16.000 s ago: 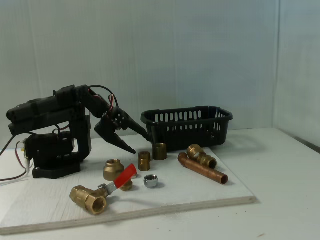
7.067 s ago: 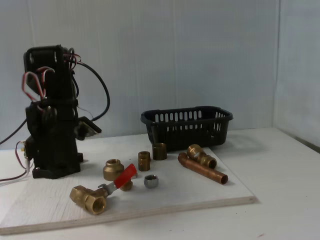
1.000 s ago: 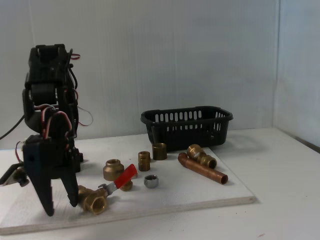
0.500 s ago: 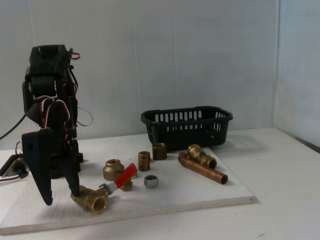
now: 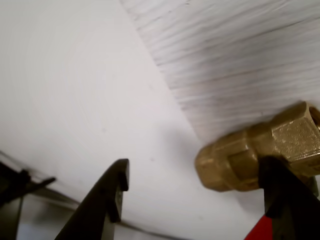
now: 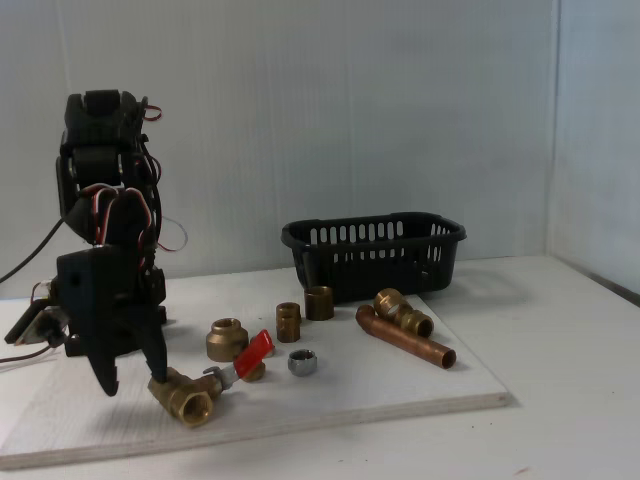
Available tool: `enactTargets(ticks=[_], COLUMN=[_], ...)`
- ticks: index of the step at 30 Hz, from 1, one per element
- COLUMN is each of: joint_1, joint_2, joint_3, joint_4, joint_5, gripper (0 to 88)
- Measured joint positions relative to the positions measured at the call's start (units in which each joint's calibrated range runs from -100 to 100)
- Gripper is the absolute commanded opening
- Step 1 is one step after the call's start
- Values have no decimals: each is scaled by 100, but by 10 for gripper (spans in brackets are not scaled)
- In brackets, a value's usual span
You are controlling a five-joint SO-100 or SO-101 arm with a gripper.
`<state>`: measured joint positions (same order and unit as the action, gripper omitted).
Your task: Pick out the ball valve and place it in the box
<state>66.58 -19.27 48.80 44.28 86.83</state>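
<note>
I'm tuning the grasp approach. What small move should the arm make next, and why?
Probably shift the end effector sideways toward the ball valve before closing. In the wrist view one finger sits against the brass body while the other stands far off over bare table, so the valve is off-centre in the open jaws.

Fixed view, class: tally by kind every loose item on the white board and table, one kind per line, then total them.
Brass ball valve with red lever handle: 1
Short brass fittings: 4
Silver nut: 1
Brass fitting behind copper pipe: 1
Copper pipe: 1
Black slotted oval plastic basket: 1
Total: 9
</note>
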Motion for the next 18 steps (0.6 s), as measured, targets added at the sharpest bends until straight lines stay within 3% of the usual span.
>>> enactTargets(ticks=[18], joint_1=[-215], joint_2=[-330], joint_3=[9], joint_4=[9], joint_5=[0], gripper=[281])
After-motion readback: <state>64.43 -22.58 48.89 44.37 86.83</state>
